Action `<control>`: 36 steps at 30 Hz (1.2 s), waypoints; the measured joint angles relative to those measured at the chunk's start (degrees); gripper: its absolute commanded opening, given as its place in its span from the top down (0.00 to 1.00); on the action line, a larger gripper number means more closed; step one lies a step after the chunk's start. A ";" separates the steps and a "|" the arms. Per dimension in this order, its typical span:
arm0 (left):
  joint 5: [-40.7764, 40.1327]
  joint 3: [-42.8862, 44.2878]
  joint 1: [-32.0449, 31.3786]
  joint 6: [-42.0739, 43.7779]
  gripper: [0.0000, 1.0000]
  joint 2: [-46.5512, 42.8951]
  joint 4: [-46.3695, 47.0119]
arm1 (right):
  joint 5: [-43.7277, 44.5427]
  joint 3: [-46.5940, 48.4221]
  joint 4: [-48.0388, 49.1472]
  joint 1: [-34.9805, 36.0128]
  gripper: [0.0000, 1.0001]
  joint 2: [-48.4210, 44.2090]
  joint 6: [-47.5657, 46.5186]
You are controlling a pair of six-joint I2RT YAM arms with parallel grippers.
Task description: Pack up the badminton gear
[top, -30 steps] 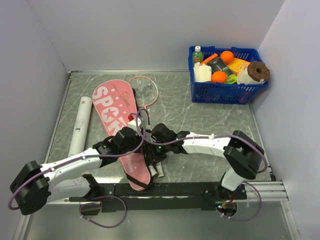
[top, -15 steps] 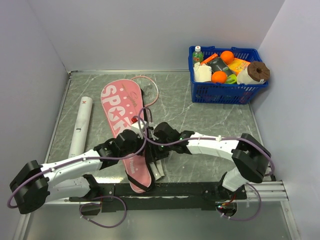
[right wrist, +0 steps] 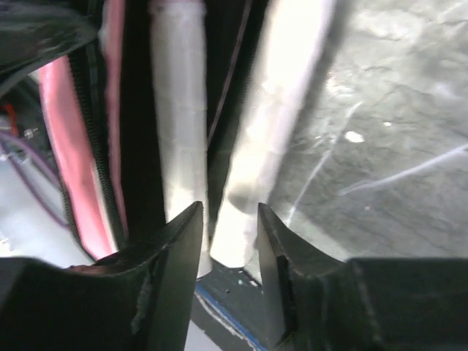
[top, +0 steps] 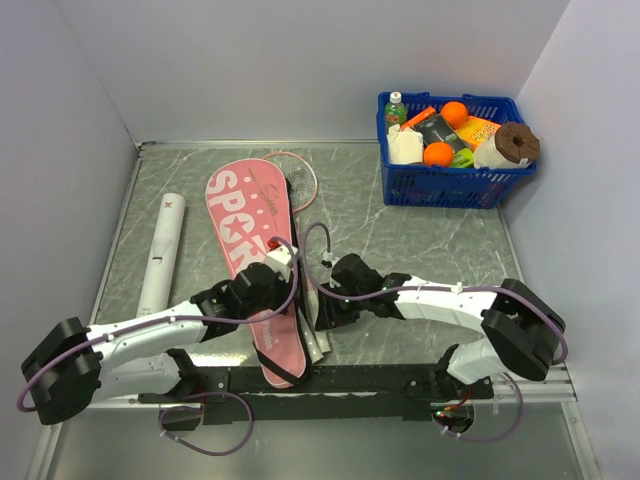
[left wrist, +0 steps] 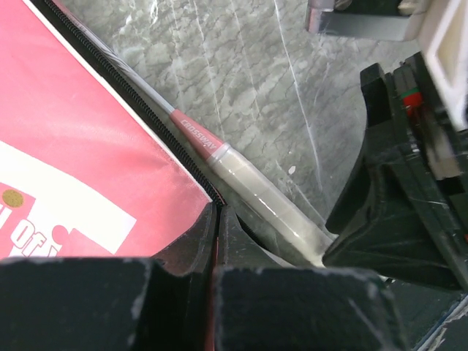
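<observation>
Noting the pink bag first: it lies flat on the grey marbled table, slanting from the far left-centre down to the near edge, white lettering up. We see the left gripper pinched fully closed on the bag's zipped edge near its narrow end, fingers pressed together with the black zip seam caught between them. The rackets run along the bag's right side, shafts going in under that edge; whether they are inside the bag or only beneath it we cannot tell. One pink hoop shows past the bag's far right corner in the top view. The pale handles lie side by side just clear of the bag's narrow end. The right gripper sits at their near ends, fingers part-way apart with the butt of one handle between them. A thin dark gap shows on one side, so we see no firm grip. The white tube lies well left of the bag, parallel to the left wall. The blue basket stands in the far right corner.
</observation>
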 measured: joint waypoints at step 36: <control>-1.07 -1.51 -1.40 0.81 0.99 0.83 1.68 | -5.14 -1.31 12.37 4.87 0.68 7.48 5.11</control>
